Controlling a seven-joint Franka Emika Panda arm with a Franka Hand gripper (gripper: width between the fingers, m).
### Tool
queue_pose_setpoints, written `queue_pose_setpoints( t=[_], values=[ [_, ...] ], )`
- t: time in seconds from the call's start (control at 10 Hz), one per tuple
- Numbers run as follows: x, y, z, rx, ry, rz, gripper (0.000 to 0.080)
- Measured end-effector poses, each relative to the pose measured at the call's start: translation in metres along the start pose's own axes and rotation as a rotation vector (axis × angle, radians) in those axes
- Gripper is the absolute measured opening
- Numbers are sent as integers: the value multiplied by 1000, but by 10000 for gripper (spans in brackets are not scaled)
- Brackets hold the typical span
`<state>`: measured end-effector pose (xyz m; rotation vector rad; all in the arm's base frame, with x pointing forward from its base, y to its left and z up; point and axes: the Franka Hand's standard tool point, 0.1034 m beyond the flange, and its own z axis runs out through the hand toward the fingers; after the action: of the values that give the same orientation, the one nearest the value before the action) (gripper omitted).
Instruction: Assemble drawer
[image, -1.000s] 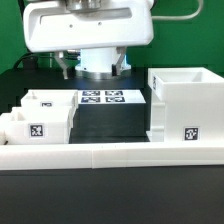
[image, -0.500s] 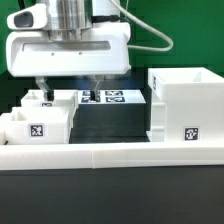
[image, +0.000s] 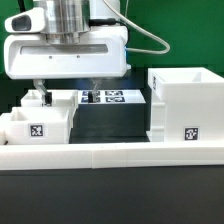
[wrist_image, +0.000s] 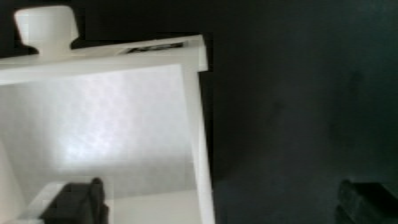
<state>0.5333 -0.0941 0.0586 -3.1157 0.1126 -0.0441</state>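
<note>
The drawer housing (image: 185, 103), a white open cube with a square tag, stands at the exterior view's right. Two small white trays sit at the left, the front one (image: 38, 127) tagged and the rear one (image: 47, 100) behind it. My gripper (image: 66, 93) is open and empty, low over the rear tray. In the wrist view the gripper (wrist_image: 222, 205) straddles one side wall of a tray (wrist_image: 107, 120) with a round knob (wrist_image: 48, 30). One finger (wrist_image: 75, 203) is over the tray's inside and the other is over the black table.
The marker board (image: 112, 97) lies flat on the black table between the trays and the housing. A long low white wall (image: 110, 156) edges the table in front. The gripper's wide white body hides what lies behind the trays.
The gripper has moved toward the exterior view's left and come down over the rear tray. The trays and the housing have not moved.
</note>
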Motion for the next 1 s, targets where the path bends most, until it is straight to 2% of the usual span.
queue_pose_setpoints(
  t=[0.1,0.4,0.8,1.0],
  values=[
    [-2,6,3,2,-10,-20,649],
    [-10,8,20,-6,-30,-57,649],
    [-17,-4,45,-32,-4,-72,649],
    [-16,-6,50,-38,5,-79,649]
  ],
)
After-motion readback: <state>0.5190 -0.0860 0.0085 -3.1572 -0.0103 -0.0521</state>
